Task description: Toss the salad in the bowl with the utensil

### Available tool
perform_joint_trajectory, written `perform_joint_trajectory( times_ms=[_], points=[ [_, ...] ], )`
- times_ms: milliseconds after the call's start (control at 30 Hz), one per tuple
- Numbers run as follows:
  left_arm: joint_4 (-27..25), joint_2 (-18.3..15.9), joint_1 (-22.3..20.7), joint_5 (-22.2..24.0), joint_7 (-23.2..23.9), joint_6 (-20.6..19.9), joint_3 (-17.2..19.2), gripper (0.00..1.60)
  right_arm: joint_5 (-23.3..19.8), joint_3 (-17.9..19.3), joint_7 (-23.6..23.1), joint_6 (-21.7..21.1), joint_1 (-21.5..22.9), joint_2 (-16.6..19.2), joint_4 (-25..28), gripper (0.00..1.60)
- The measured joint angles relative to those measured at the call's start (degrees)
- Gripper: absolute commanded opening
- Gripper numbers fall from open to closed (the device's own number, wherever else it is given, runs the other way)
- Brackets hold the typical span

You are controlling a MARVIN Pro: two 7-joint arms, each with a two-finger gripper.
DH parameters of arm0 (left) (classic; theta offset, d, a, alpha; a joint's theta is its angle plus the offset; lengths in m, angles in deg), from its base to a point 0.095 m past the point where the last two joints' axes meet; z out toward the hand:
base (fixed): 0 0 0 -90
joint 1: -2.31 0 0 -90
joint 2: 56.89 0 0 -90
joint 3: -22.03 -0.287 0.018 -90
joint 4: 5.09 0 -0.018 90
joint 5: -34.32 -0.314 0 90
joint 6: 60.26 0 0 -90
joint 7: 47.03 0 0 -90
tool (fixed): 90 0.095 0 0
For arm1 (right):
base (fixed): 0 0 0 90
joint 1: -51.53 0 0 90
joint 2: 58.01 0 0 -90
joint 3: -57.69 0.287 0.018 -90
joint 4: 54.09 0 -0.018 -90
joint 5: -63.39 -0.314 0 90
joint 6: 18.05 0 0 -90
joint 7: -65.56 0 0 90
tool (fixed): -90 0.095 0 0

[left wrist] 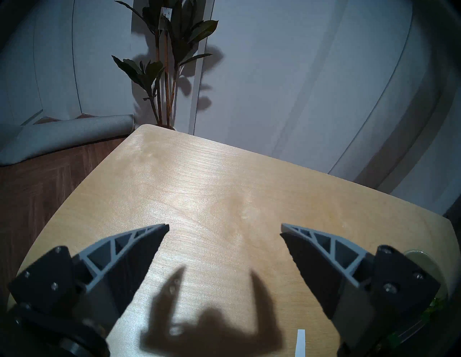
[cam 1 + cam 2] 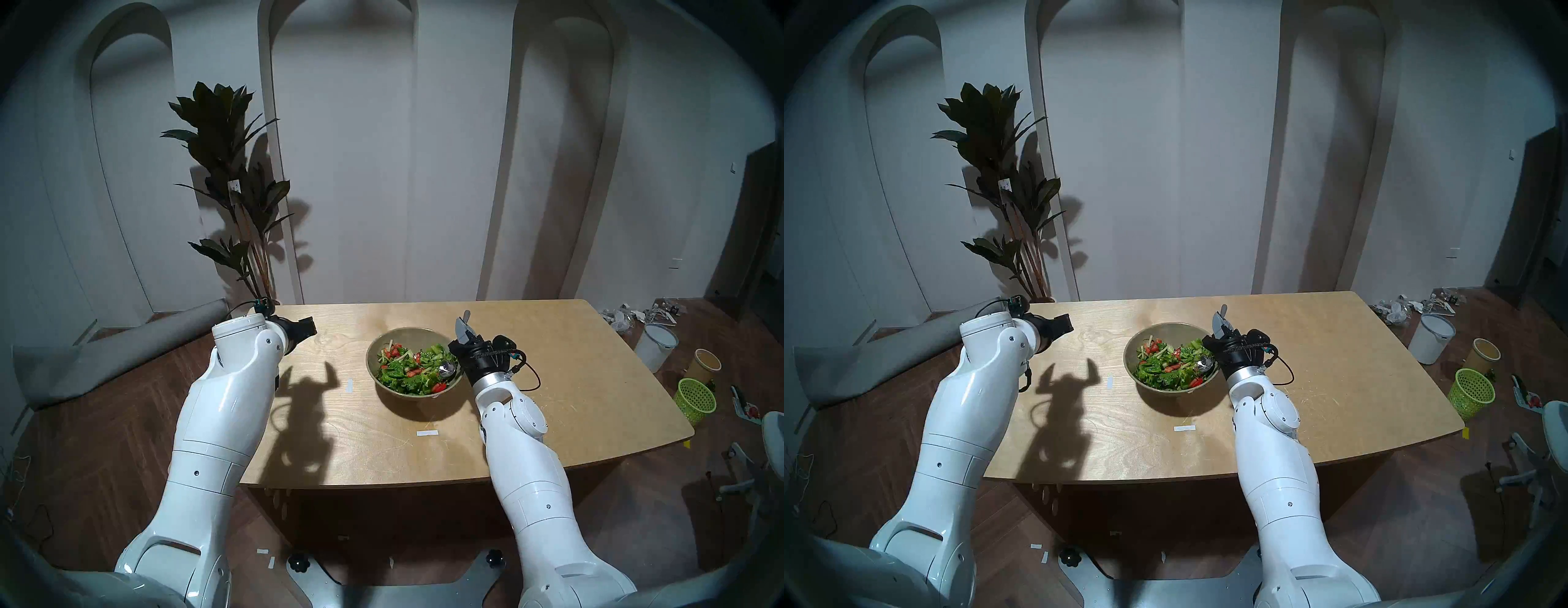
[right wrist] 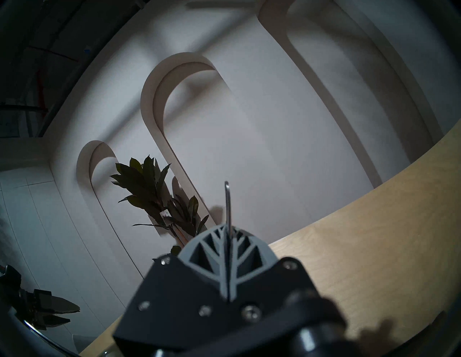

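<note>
One bowl point(image 2: 413, 392), one spoon point(image 2: 446, 370), two hands.

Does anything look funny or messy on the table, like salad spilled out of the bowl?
No spill shows: the salad sits inside the bowl on the table. One odd thing: the right gripper holds the spoon backwards, handle end poking up past its fingertips, head down in the salad beneath the wrist.

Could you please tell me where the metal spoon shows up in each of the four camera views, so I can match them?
Head stereo left: the spoon has its head in the salad at the bowl's right side, handle in the right hand.
Head stereo right: same place, spoon.
Left wrist: not in view.
Right wrist: only the handle tip, above the shut fingers.
Shared landmark: the potted plant.
</note>
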Motion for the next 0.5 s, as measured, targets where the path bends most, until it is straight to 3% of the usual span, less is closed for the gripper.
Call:
perform_joint_trajectory(
  times_ms=[67,100,167,233,333,400,433,500],
  points=[
    [0.08,0.00,-0.08,-0.07,0.00,-0.02,-0.26,1.60,0.01,-0.43,0.79,-0.16,-0.23,0.15,0.31,0.00],
    [0.13,0.01,-0.11,-0.09,0.00,-0.03,-0.34,1.60,0.06,-0.57,1.11,-0.26,-0.29,0.20,0.37,0.17],
    [0.16,0.03,-0.15,-0.11,0.00,-0.05,-0.45,1.60,0.17,-0.74,1.56,-0.47,-0.35,0.26,0.45,0.18],
    [0.18,0.07,-0.20,-0.13,0.00,-0.08,-0.57,1.60,0.35,-0.93,2.08,-0.79,-0.37,0.32,0.56,0.50],
    [0.19,0.13,-0.25,-0.16,-0.03,-0.13,-0.69,1.60,0.70,-1.16,2.73,-1.23,-0.37,0.38,0.69,0.54],
    [0.20,0.17,-0.28,-0.18,-0.12,-0.15,-0.75,1.60,0.91,-1.27,3.06,-1.44,-0.35,0.42,0.69,0.67],
    [0.20,0.20,-0.30,-0.20,-0.20,-0.17,-0.78,1.60,1.00,-1.30,3.22,-1.54,-0.30,0.45,0.69,0.91],
    [0.20,0.24,-0.31,-0.22,-0.30,-0.18,-0.83,1.60,1.09,-1.33,3.40,-1.63,-0.25,0.50,0.68,0.92]
  ],
)
